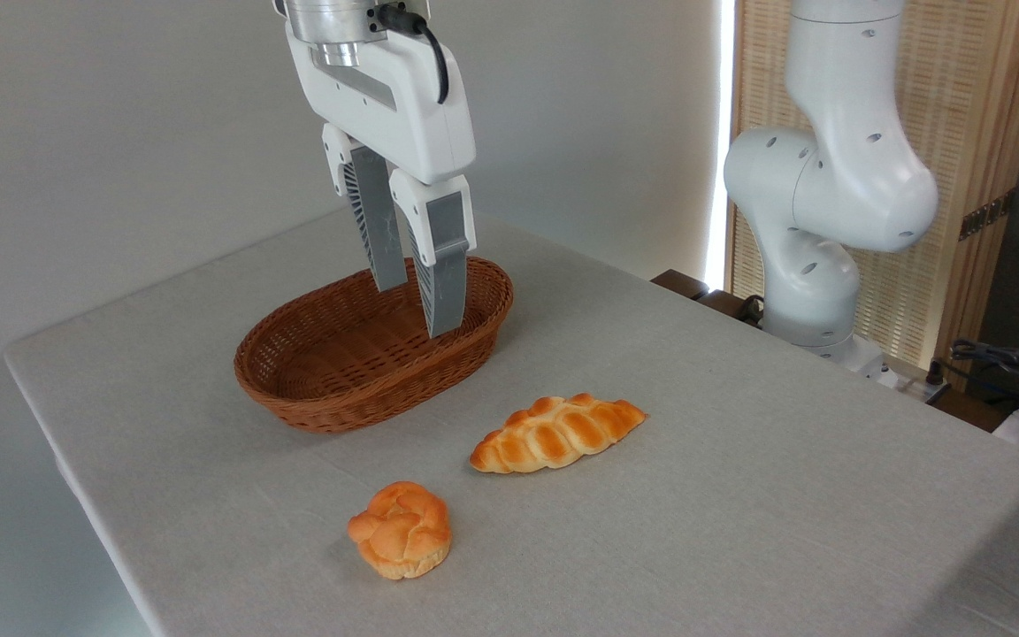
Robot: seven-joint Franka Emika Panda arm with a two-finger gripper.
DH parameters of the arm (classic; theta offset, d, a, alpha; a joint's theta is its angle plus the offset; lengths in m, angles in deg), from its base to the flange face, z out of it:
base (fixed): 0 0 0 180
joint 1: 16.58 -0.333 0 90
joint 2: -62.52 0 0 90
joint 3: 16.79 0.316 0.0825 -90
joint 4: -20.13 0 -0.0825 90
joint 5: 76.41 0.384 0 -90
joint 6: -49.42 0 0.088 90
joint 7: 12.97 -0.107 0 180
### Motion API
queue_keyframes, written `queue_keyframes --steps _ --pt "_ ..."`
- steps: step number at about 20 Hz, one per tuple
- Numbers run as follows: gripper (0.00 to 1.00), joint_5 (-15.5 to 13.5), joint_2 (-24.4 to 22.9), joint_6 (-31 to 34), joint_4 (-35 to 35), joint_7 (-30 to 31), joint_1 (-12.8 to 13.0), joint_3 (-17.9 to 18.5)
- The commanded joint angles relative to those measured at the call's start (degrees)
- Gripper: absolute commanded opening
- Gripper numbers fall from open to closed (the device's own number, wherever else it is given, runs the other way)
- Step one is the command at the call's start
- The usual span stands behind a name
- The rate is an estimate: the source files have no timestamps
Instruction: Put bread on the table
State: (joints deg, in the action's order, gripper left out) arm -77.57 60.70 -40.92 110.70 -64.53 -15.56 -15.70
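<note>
we see, from left to right: a brown wicker basket (359, 372) standing on the grey-clothed worktop (739, 460), with nothing visible inside it. above the basket's right half hangs the tool (414, 305), pointing down; its two grey fingers (443, 283) stand fully apart, with a wide gap between the tips, and they have hold of nothing. in front of the basket, nearer the camera, we find a small round knotted bun (401, 529) lying on the cloth. to the right of the bun and just ahead of the basket lies the bread (556, 433), a braided loaf resting flat on the worktop, slanted with its right end farther back, apart from basket, bun and tool. at the far right we note the white arm's base (819, 257) beside the worktop.
</note>
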Motion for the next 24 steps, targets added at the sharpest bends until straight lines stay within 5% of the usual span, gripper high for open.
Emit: queue_keyframes --steps 1,24 --pt "1.00 0.36 0.32 -0.45 -0.66 1.10 -0.85 -0.65" --pt "1.00 0.36 0.58 -0.63 -0.57 5.50 -0.85 -1.44"
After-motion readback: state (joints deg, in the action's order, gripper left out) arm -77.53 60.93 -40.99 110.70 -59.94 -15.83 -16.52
